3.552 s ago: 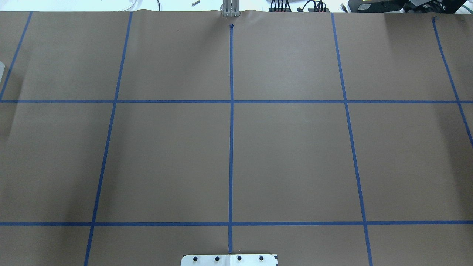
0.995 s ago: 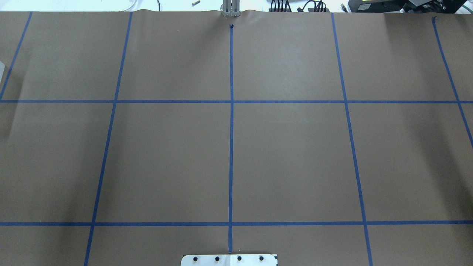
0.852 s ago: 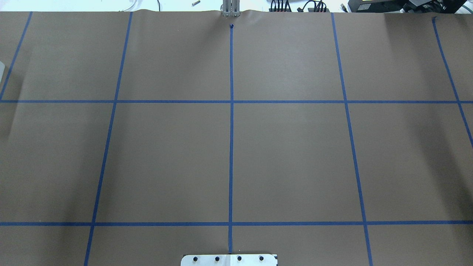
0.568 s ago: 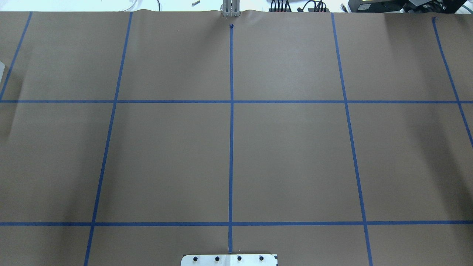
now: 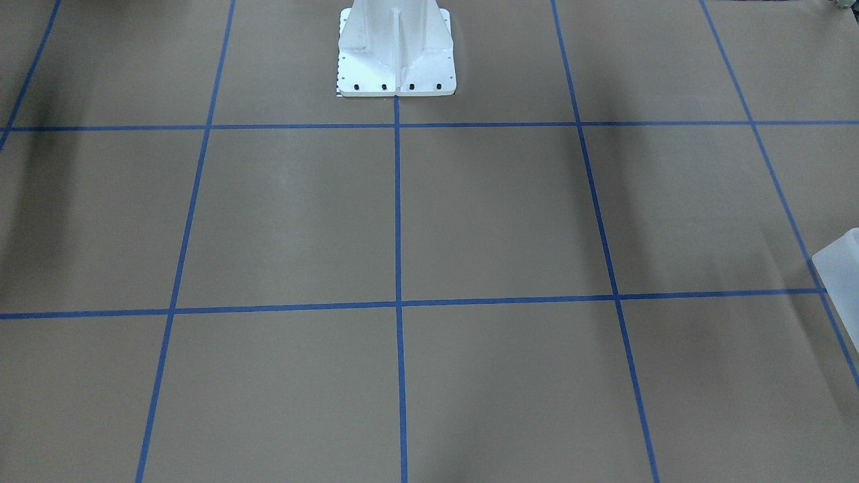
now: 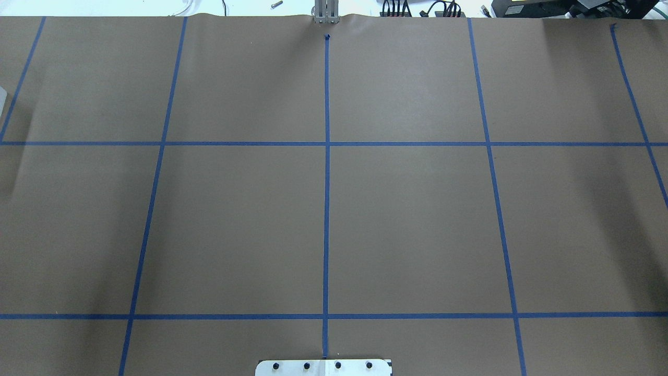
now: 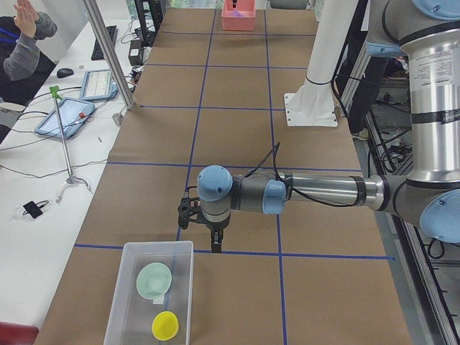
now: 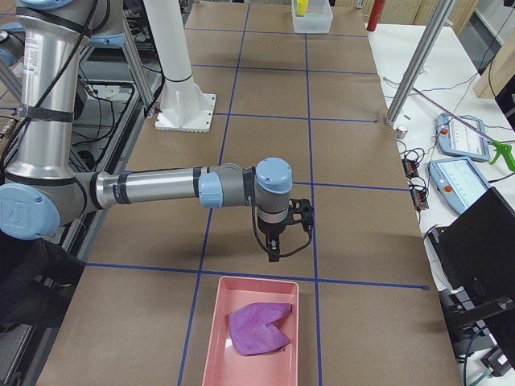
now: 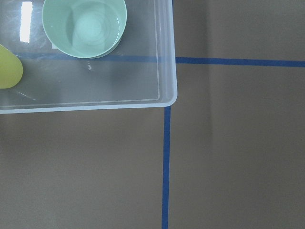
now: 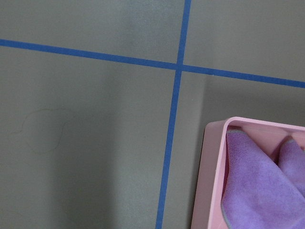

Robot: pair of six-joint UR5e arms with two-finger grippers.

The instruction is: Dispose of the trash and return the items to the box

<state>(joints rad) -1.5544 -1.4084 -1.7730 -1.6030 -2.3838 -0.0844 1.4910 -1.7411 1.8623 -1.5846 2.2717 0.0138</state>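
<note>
The box (image 9: 164,71), a frosted translucent container, holds a mint-green cup (image 9: 85,26) and a yellow cup (image 9: 7,67). In the exterior left view the box (image 7: 118,287) stands at the near table end. My left gripper (image 7: 215,243) hangs just beyond its far end, above the table. I cannot tell whether it is open or shut. A corner of the box shows in the front-facing view (image 5: 839,265). My right gripper (image 8: 273,251) hangs above the table just short of a pink tray (image 8: 213,346) with a purple cloth (image 8: 256,328). I cannot tell its state either.
The table is brown paper with a blue tape grid (image 6: 326,143). The white robot base (image 5: 396,54) stands at the robot's edge. Tablets (image 7: 65,118), cables and a metal post (image 7: 108,50) line the operators' side. A person's hand (image 7: 29,14) shows there.
</note>
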